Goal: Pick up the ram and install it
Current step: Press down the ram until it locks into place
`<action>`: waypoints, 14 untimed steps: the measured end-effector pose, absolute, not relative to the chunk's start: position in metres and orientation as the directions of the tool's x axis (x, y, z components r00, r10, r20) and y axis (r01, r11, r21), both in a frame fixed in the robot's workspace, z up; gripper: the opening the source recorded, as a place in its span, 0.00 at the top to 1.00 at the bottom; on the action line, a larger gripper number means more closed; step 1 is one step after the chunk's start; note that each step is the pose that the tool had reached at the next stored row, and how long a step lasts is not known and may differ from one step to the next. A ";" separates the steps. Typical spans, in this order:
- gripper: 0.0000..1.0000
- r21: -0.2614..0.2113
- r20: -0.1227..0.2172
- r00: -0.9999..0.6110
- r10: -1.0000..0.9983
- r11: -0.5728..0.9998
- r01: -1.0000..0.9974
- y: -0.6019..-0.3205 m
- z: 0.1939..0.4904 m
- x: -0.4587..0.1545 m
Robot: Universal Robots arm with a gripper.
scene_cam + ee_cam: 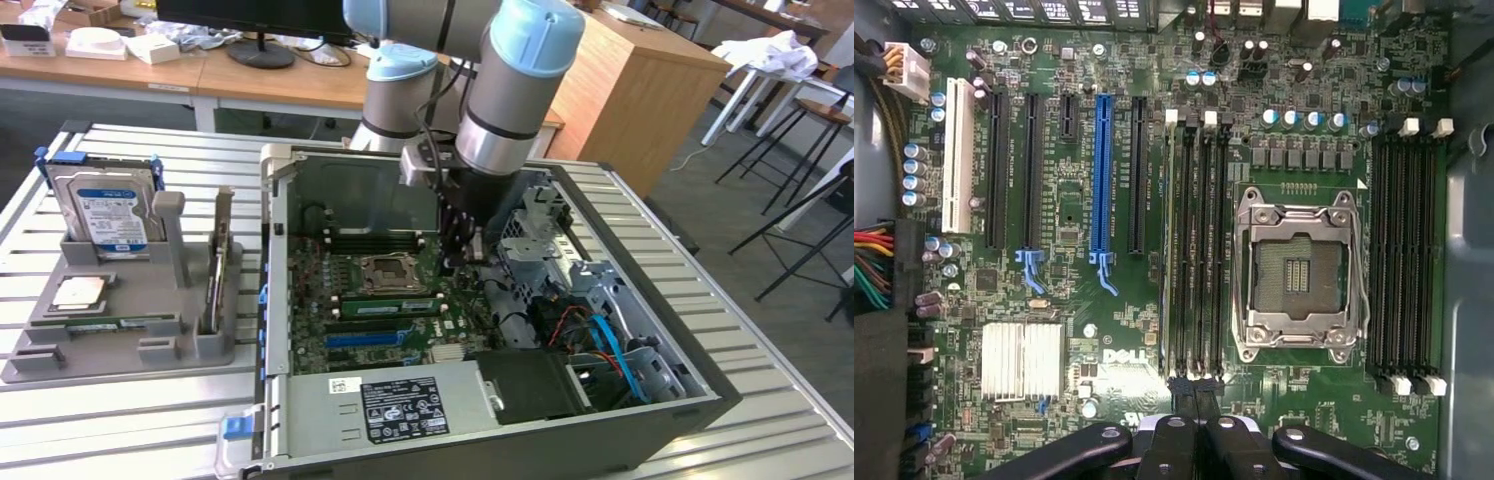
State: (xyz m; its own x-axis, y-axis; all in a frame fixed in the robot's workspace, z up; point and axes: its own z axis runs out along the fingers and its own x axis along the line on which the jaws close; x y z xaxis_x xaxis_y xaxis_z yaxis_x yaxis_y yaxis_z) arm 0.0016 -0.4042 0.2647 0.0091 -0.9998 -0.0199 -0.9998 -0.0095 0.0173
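Note:
The ram [394, 304] is a long green stick standing on edge in a memory slot beside the empty processor socket [380, 270], inside the open computer case [667, 400]. In the wrist view the ram [1173, 240] sits in the outermost of the black slots next to the socket [1299, 270]. My gripper [467, 255] hangs down into the case over the motherboard. Its black fingers [1195, 395] are shut together with nothing between them, just past one end of those slots.
A grey holder tray [187, 345] at the exterior view's left carries a hard drive [107, 215], a silver processor chip [80, 293] and upright cards [214, 275]. The long blue slot [1102, 170], a heatsink [1022, 360] and another bank of memory slots [1404, 250] surround the work area.

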 end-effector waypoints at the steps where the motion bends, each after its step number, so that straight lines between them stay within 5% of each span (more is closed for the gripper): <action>1: 0.90 0.017 -0.020 0.009 -1.000 -0.009 -1.000 -0.404 0.264 0.002; 14: 0.90 0.017 -0.020 0.009 -1.000 -0.009 -1.000 -0.404 0.257 0.002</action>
